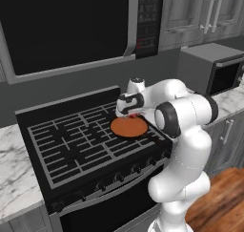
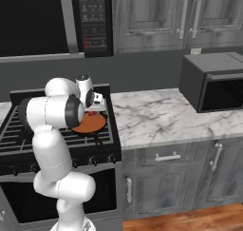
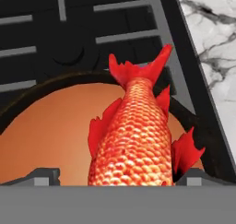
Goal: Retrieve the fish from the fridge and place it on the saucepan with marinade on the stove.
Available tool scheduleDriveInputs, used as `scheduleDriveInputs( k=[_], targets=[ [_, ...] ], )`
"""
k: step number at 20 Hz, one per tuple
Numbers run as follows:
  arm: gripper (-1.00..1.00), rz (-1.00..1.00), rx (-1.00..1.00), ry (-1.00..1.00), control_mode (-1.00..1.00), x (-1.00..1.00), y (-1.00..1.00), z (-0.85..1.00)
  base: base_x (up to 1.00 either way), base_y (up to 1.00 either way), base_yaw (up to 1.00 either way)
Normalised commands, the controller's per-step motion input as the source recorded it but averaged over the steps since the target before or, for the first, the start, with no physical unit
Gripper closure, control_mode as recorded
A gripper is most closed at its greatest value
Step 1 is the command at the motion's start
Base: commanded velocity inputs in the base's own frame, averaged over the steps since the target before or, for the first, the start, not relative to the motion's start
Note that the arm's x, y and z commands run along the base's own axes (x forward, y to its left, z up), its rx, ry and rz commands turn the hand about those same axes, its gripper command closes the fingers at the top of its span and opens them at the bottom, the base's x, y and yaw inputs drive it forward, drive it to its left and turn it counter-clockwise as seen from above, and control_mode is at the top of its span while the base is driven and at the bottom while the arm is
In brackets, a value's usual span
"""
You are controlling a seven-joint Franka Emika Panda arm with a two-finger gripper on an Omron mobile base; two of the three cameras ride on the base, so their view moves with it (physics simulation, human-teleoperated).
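One scaly red-orange fish (image 3: 133, 135) over orange-brown round saucepan (image 3: 50, 135), pincer (image 3: 113, 179) spread: lift straight up, avoiding tail.

From my seat the fish (image 3: 133, 135) looks scaly all over, a rough red-orange skin with a soft sheen, its fins smoother and flat in colour. The saucepan with marinade (image 3: 50, 135) shows a smooth, matt orange-brown surface inside a dark rim. The stove (image 1: 43, 174) is matt black with dull grey metal grates (image 1: 76, 140). At three o'clock of the stove in the right base view, the counter (image 2: 161, 116) reads as polished white marble with grey veins. I see glossy white plastic on the arm (image 1: 190, 145), and warm varnished wood on the floor (image 1: 224, 197).
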Motion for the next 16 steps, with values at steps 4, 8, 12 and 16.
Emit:
scheduleDriveInputs(
  k=[4,8,12,16],
  targets=[
    [-1.00,0.00,-0.17,0.00,-1.00,0.00,0.78,0.17,0.00,0.00,0.00],
    [-1.00,0.00,-0.09,0.00,-1.00,0.00,0.28,0.18,0.00,0.00,0.00],
    [-1.00,-0.02,0.00,0.02,-1.00,0.09,-0.14,-0.25,0.00,0.00,0.00],
    [-1.00,-0.09,0.00,0.36,-1.00,-0.24,-0.08,0.00,0.00,0.00,0.00]
  ],
)
